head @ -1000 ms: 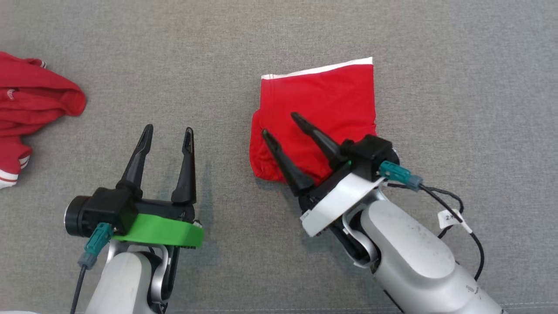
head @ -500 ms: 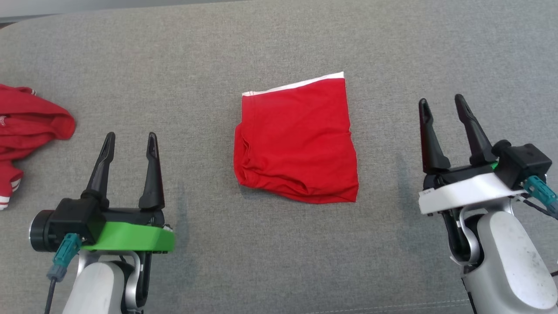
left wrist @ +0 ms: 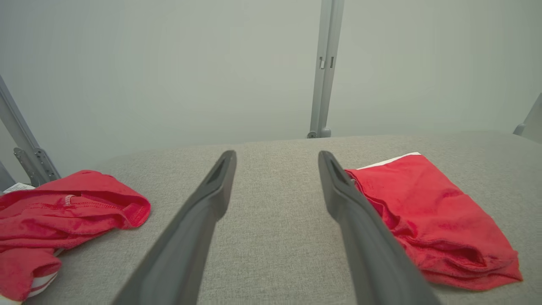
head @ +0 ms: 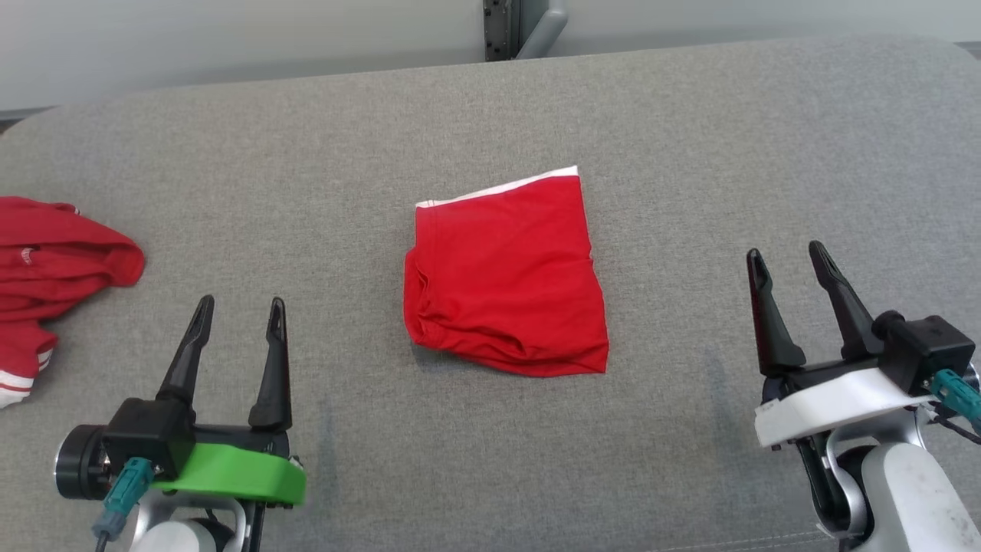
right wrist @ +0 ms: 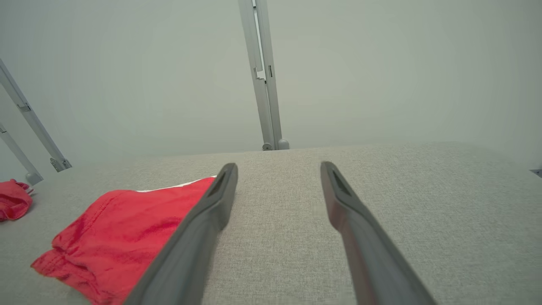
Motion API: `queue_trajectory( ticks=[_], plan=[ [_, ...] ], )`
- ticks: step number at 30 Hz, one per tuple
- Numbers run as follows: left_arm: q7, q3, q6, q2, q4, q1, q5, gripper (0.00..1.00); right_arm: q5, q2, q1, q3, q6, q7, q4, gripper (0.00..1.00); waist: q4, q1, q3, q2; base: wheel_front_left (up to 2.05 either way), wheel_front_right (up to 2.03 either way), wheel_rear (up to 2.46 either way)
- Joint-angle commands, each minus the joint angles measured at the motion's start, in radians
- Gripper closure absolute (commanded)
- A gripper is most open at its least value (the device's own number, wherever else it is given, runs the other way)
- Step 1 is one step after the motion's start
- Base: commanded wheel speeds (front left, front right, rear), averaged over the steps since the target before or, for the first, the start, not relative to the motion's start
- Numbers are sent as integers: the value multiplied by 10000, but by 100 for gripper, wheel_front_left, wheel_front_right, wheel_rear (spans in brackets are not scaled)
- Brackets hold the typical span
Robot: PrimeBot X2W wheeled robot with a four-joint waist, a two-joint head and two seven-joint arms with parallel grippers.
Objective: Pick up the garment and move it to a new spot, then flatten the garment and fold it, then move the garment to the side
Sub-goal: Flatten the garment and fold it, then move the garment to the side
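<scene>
Withdrawn since a second ago: right gripper [head: 785, 251], then poised over the folded garment [head: 506, 284], now well apart from it.

Head view.
- Folded garment: red, white band on its far edge, flat on the grey cushion [head: 690, 153], centre.
- Left gripper [head: 241, 302]: at 8 o'clock of the garment, fingers spread wide, pointing to 12, empty.
- Right gripper: at 4 o'clock of the garment, fingers parted, leaning slightly toward 11, empty; pale forearm beneath.
- Crumpled red garment [head: 54, 268]: at the 9 o'clock edge.

Left wrist view.
- Left gripper [left wrist: 276, 156]: fingers apart over bare cushion.
- Folded garment [left wrist: 427, 207]: at 3 o'clock.
- Crumpled red garment [left wrist: 63, 207]: at 9 o'clock.
- Metal post [left wrist: 326, 67]: at 12.

Right wrist view.
- Right gripper [right wrist: 278, 166]: released, over bare cushion.
- Folded garment [right wrist: 127, 228]: at 8 o'clock, partly behind one finger.
</scene>
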Motion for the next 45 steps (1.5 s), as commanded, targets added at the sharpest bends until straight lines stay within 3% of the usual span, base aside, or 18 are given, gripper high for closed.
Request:
queue_trajectory(
  ticks=[1, 14, 35, 45],
  plan=[
    [95, -71, 79, 108, -126, 342, 45, 0, -40, -133, 405, -44, -3, 134, -169, 0, -8, 0, -425, 0, 0, 0, 0],
    [406, -159, 257, 227, -387, 1265, -131, 0, 24, -155, 1715, -352, -3, 699, -895, 0, -83, 0, -1240, 0, 0, 0, 0],
    [467, -173, 435, 310, -428, 1154, -264, 0, 98, -64, 1551, -363, -3, 706, -770, 0, -115, 0, -1089, 0, 0, 0, 0],
    [264, -499, 134, 113, -379, -66, -157, 0, 300, -315, 482, 39, -2, 685, 261, 0, 794, 0, 9, 0, 0, 0, 0]
  ],
)
